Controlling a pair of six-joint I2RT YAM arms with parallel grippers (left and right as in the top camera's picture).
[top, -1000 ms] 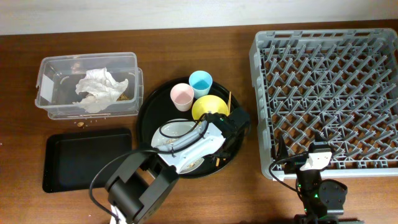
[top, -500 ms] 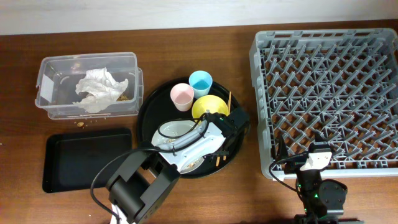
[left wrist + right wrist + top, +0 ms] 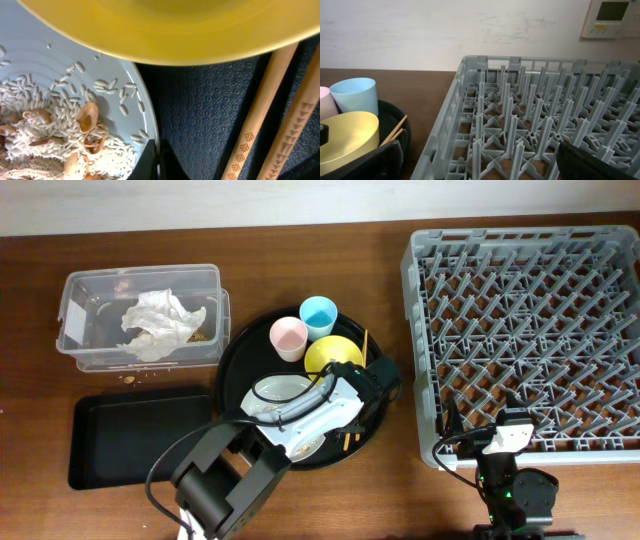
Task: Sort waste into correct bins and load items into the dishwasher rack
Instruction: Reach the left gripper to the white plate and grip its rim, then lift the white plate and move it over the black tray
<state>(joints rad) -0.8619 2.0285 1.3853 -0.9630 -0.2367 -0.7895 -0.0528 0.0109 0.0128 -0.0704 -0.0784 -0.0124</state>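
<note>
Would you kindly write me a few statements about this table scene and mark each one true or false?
1. The rack stands to the right of the round tray. True.
2. The napkin lies in the clear box. True.
3. The pink cup stands in the rack. False: it stands on the round tray, beside the blue cup.
4. Rice lies on the plate. True.
5. The chopsticks lie in the rack. False: they lie on the round tray, next to the bowl.
</note>
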